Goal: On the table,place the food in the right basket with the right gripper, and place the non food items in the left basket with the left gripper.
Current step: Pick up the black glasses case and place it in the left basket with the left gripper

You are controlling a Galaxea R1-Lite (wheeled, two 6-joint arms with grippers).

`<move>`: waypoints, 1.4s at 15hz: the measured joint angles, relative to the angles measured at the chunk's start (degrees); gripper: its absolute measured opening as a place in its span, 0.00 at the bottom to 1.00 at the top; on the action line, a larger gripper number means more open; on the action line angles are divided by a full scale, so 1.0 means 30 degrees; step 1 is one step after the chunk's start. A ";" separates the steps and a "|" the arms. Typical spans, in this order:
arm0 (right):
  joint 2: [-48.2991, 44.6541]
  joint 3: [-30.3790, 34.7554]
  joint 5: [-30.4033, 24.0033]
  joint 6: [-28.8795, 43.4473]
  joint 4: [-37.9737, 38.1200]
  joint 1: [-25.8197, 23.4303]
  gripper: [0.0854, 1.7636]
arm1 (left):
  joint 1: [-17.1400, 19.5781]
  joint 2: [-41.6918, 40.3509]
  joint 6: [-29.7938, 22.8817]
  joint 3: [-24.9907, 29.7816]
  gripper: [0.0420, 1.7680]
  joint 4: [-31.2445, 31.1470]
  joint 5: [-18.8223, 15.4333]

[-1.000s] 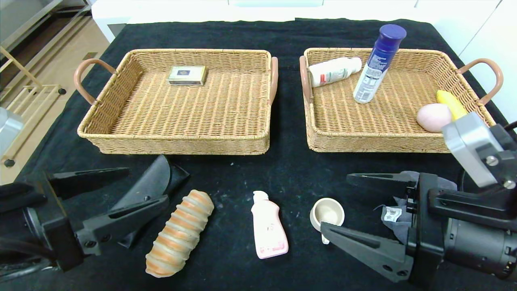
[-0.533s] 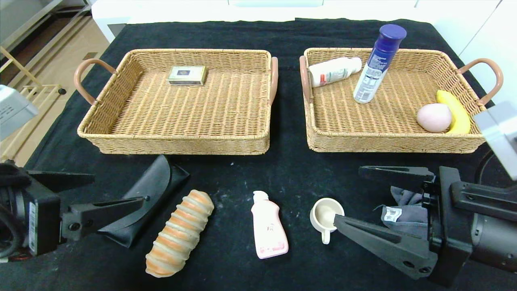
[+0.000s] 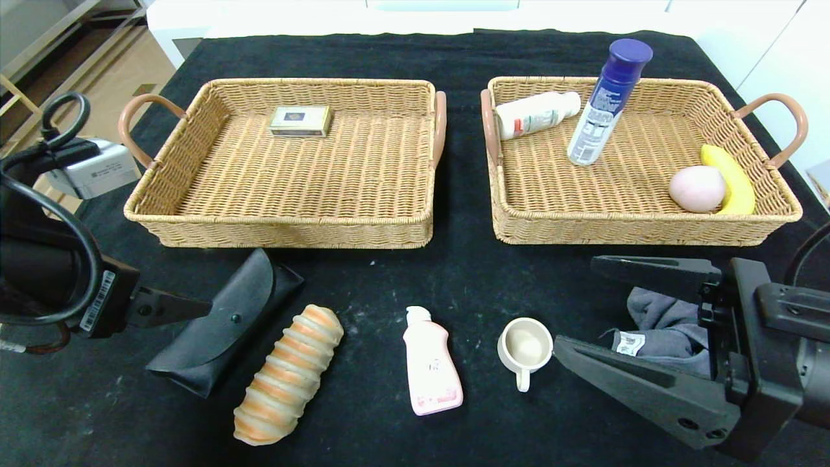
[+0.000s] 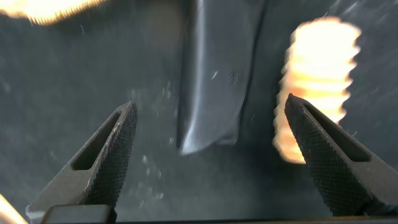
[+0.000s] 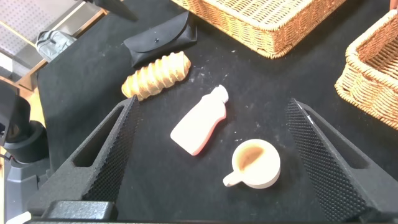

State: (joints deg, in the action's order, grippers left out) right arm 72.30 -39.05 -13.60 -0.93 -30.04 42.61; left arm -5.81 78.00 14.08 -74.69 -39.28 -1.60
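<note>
While both arms have drawn back, left claw [image 4: 208, 149] and right claw [image 5: 211, 149] gape wide — empty.

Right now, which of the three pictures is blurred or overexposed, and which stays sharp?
Left wrist view: soft and motion-smeared; the bread roll is blown out to a pale glow, and the black glasses case shows only a dull sheen. Head view: sharp, evenly lit, soft shadows beside the left basket. Right wrist view: clear on the pink bottle and the cup.
</note>
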 joint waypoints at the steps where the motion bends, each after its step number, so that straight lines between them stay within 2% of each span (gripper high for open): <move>1: -0.0012 0.0000 0.0000 0.0000 0.0000 0.0000 0.97 | 0.0049 0.0317 0.0183 -0.0183 0.97 -0.0439 -0.0110; 4: -0.0065 0.0000 -0.0004 -0.0004 0.0000 0.0000 0.97 | -0.0236 0.0792 0.0699 0.0000 0.97 -0.0585 -0.0512; 6: -0.0093 0.0000 -0.0004 0.0008 0.0000 0.0000 0.97 | -0.0614 0.1048 0.0780 0.0341 0.97 -0.0504 -0.0321; 9: -0.0114 0.0016 -0.0004 -0.0004 0.0000 0.0000 0.97 | -0.0926 0.1682 0.0764 0.0374 0.97 -0.0345 0.1337; 10: -0.0114 0.0024 -0.0004 0.0000 0.0000 0.0000 0.97 | -0.1000 0.1894 0.0760 0.0402 0.97 -0.0236 0.1475; 14: -0.0122 0.0024 0.0000 -0.0004 -0.0008 -0.0016 0.97 | -0.1073 0.2702 0.0752 0.1048 0.97 0.1556 0.1512; 21: -0.0065 0.0053 0.0000 -0.0004 -0.0008 -0.0028 0.97 | -0.1081 0.3523 0.0772 0.1394 0.97 0.1812 0.1512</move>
State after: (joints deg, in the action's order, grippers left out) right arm 72.11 -38.89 -13.60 -0.94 -30.06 42.52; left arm -9.06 88.56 16.40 -70.51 -33.84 2.94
